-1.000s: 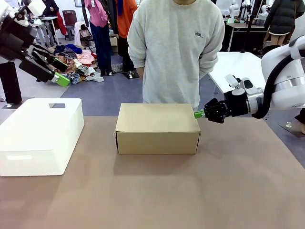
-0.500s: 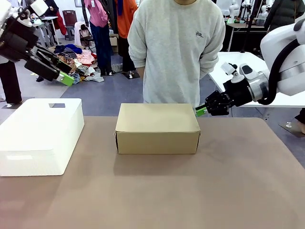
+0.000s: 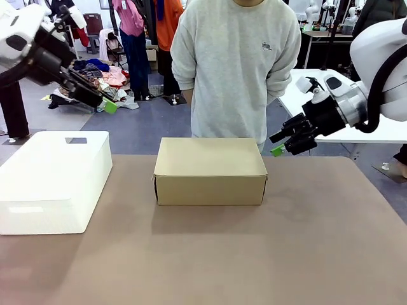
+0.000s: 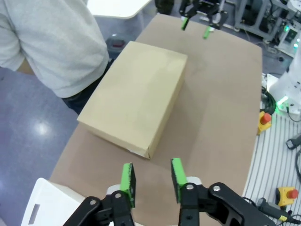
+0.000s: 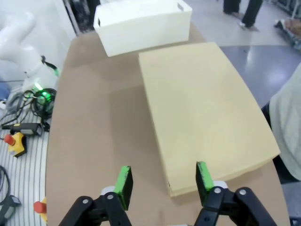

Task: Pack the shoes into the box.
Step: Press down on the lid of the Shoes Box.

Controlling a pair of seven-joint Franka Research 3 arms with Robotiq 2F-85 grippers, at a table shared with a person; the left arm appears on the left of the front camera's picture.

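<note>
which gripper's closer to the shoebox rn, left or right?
Right. The right gripper hangs open just off the closed box's far right corner. The left gripper, also open, is raised well off to the box's left, above the white bin.

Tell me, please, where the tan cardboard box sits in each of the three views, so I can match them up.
Front view: the box sits closed at the table's middle, before the person.
Left wrist view: the box lies upper centre, running diagonally.
Right wrist view: the box lies centre-right, above the right gripper.
Shared landmark: the white bin.
</note>
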